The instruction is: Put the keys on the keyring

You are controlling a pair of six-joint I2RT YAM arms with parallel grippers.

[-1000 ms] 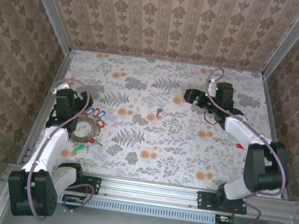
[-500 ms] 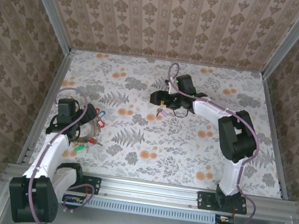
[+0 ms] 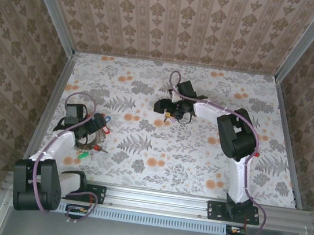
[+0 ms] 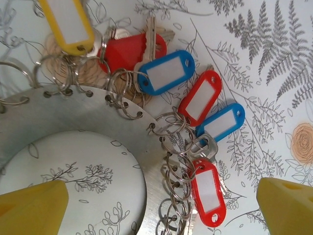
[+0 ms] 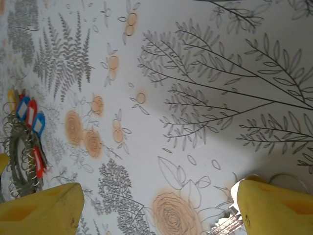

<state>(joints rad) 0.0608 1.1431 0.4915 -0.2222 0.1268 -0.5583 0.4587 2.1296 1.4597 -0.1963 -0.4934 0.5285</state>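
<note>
Left wrist: keys [image 4: 200,98] on keyring [image 4: 93,117]

Bright, even, diffuse light falls on the surface [image 3: 186,157], leaving only faint, soft shadows. In both wrist views the yellow jaws are out of focus.

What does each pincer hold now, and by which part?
Nothing. The left pincer and the right pincer are open; a key lies near the right one.

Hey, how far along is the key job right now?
Done: many tagged keys hang on the keyring. In hand: nothing gripped; the open right tool sits over one loose key, and the open left tool hovers over the keyring. Left: grasp that key, carry it, thread it on.
</note>
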